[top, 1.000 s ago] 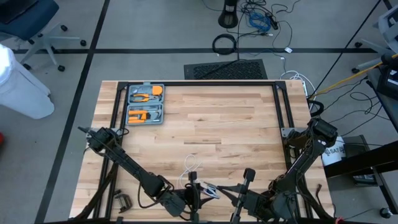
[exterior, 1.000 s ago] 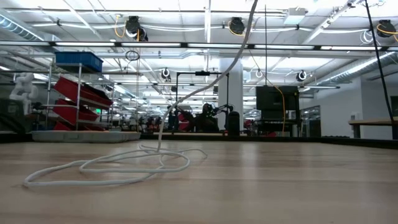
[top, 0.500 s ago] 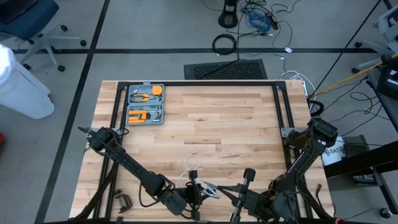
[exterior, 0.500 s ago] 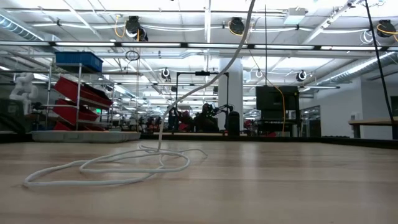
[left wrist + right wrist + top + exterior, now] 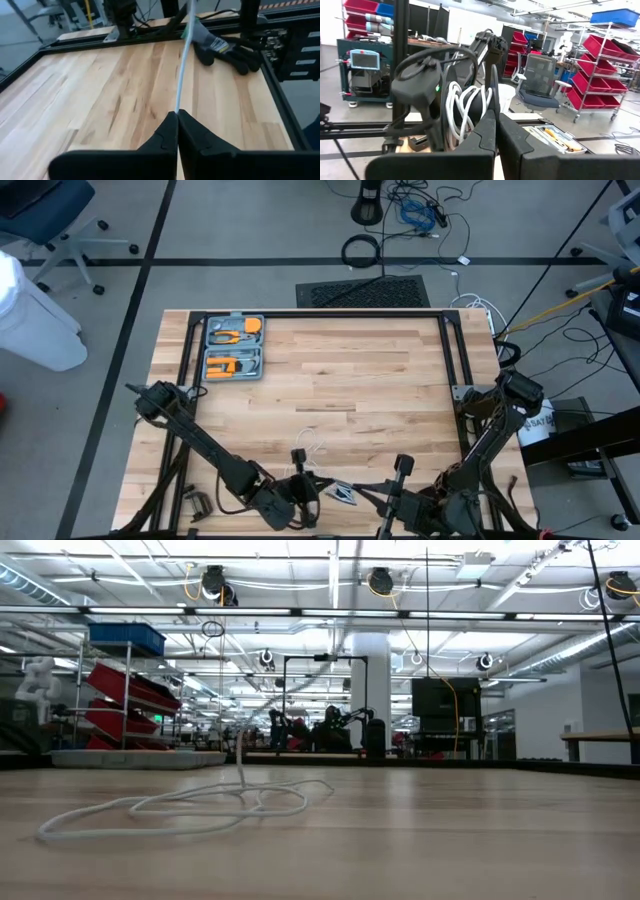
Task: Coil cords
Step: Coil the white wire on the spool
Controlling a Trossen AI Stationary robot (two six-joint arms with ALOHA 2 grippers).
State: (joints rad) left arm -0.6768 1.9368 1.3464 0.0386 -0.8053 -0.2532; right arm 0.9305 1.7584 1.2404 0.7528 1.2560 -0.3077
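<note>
The thin white cord has slack loops (image 5: 310,446) lying on the wooden table near its front; the low view shows them (image 5: 180,810) with one strand rising. Part of the cord is wound in a coil (image 5: 466,106) with several turns. My left gripper (image 5: 177,116) is shut on a straight stretch of cord near the table's front edge (image 5: 300,486). My right gripper (image 5: 495,114) faces it from the right (image 5: 354,494), shut at the coil. My left gripper pinches a single strand of the cord (image 5: 178,106) between its two fingertips. The fingers point along the strand and slightly downward, toward the table's right side. From the tips the strand runs straight and taut, clear of the table, out of that view. My right gripper is shut at the white coil (image 5: 470,114), its fingers level and pointing toward the table's left. The fingers hide the place of contact, so the part they have cannot be told. The coil is held clear of the table.
A grey tool case (image 5: 234,348) with orange tools lies open at the table's far left. A black frame (image 5: 320,314) runs round the table. Dark gloves (image 5: 225,47) lie near the right edge, and a small clamp (image 5: 197,503) at the front left.
The strand rising from the table loops has swung toward the table's left and now rises steeply, then bends sharply to the right. My left gripper has turned a little at the same spot. The loops on the table have stayed where they were.
</note>
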